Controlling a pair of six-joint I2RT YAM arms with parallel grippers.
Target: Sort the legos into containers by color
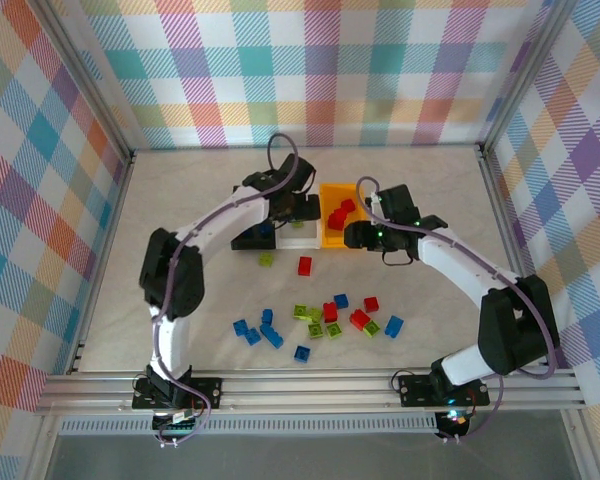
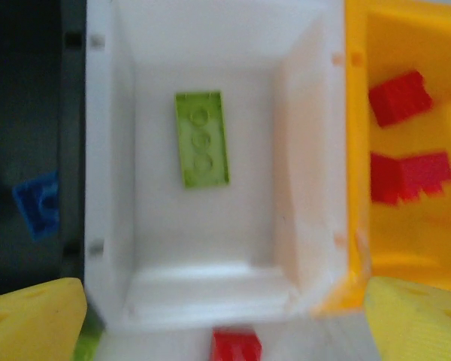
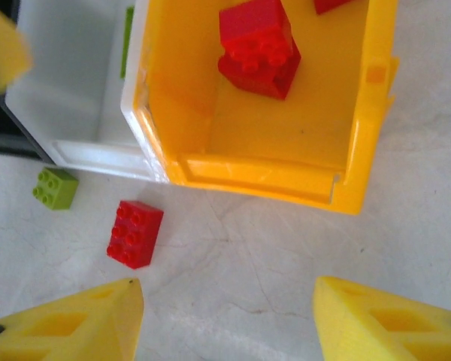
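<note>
Left wrist view: your left gripper (image 2: 225,301) hangs spread wide, empty, above the white bin (image 2: 109,150) holding a lime brick (image 2: 202,138). Your right gripper (image 3: 227,293), also spread empty, hovers before the orange bin (image 3: 364,113) (one red brick (image 3: 334,6) there is cut off).

Blind spots from my seat: bins and bricks part covered, cropped or blurred.

From above, the left arm (image 1: 220,225) covers much of the black bin (image 1: 245,242) and white bin (image 1: 298,238), so I can't count what lies in them. On the left wrist view the black bin is dark and cut by the left edge, its blue brick (image 2: 36,204) a blur; the orange bin (image 2: 406,248) runs off the right, and a red brick (image 2: 237,347) is cropped at the bottom. The left tool (image 2: 225,331) and right tool (image 3: 229,323) have their fingers cut by the lower edge. On the right wrist view a second red brick (image 3: 334,4) is mostly cut off at the top, and I can't identify the yellow blur (image 3: 0,45).
</note>
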